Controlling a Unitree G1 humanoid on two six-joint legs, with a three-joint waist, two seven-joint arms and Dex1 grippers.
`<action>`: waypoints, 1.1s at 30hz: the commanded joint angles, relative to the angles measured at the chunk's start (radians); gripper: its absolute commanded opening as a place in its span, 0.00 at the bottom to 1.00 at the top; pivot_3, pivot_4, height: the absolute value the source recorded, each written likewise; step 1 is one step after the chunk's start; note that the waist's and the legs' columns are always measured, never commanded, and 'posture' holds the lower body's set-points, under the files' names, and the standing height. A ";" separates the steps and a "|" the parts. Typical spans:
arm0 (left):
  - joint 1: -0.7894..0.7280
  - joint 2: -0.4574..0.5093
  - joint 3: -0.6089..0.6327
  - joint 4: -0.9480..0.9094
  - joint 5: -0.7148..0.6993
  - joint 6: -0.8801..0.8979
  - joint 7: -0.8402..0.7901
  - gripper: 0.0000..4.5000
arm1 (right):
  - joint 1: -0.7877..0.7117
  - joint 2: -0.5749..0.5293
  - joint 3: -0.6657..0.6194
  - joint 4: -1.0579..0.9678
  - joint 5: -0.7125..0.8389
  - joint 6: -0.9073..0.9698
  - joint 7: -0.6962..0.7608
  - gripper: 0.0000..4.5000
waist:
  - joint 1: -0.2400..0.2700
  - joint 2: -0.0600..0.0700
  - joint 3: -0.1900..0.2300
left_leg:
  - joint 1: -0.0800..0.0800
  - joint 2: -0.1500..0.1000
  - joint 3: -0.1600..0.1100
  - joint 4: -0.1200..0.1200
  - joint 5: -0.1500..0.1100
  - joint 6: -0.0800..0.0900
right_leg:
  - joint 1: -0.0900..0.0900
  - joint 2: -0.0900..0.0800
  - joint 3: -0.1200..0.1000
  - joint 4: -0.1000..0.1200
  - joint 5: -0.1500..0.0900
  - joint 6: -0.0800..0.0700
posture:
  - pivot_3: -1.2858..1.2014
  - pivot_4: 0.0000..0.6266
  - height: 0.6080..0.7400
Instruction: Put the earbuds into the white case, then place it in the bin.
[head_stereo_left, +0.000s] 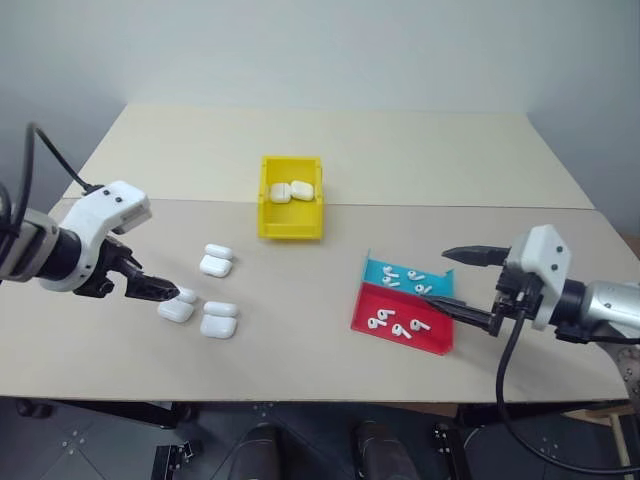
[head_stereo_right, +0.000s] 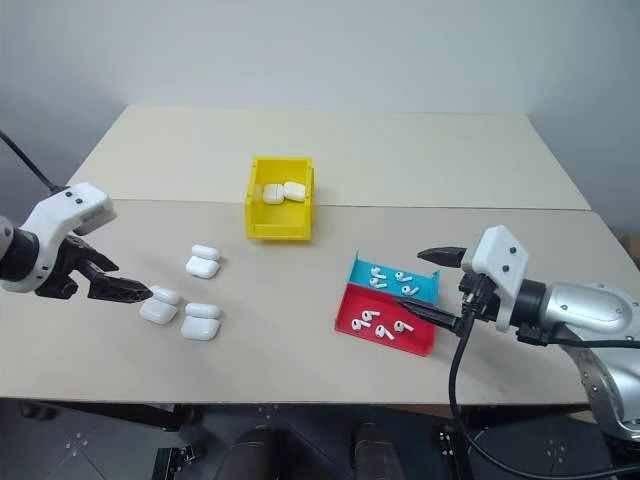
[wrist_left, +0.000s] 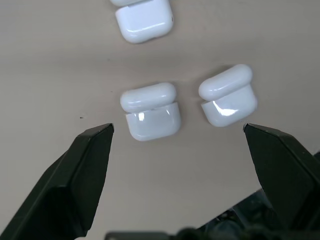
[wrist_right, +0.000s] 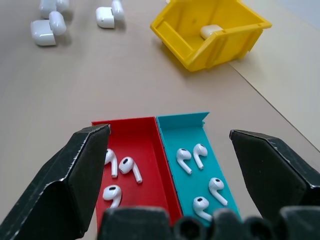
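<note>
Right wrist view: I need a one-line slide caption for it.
Open right gripper poised over red tray and teal tray of earbuds, yellow bin beyond.

Your 2 head eyes look down over the table (head_stereo_left: 330, 150). Your wrist cameras sit close, sharing the white cases (wrist_left: 150, 112) and bin (wrist_right: 212, 32) with them

Bare table (head_stereo_left: 300, 290) between cases (head_stereo_left: 203, 297) and trays (head_stereo_left: 405, 300), bin (head_stereo_left: 291, 197) behind

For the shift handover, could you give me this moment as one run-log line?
left gripper: open, at loose cases | right gripper: open, by earbud trays | bin: two cases
</note>
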 joint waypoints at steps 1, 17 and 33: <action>-0.067 0.043 -0.111 0.045 -0.024 0.010 -0.009 1.00 | 0.013 0.027 0.004 -0.052 0.008 0.011 -0.044 0.99 | 0.000 0.000 0.000 | 0.000 0.000 0.000 0.000 0.000 0.000 | 0.000 0.000 0.000 0.000 0.000 0.000 | 0.52 0.24 1.00; -0.250 -0.127 -0.484 0.236 0.003 0.010 0.081 1.00 | 0.052 0.076 0.044 -0.146 0.014 0.037 -0.132 0.99 | 0.007 0.000 0.000 | -0.001 0.000 0.000 0.001 0.000 0.000 | 0.000 0.000 0.001 0.000 0.000 0.000 | 0.52 0.24 1.00; -0.244 -0.289 -0.506 0.389 0.092 0.010 0.217 1.00 | 0.094 0.077 0.034 -0.184 0.017 0.030 -0.157 0.99 | 0.014 -0.001 0.000 | -0.001 -0.001 0.000 0.002 0.000 0.000 | 0.000 0.000 0.001 0.001 0.000 0.000 | 0.52 0.24 1.00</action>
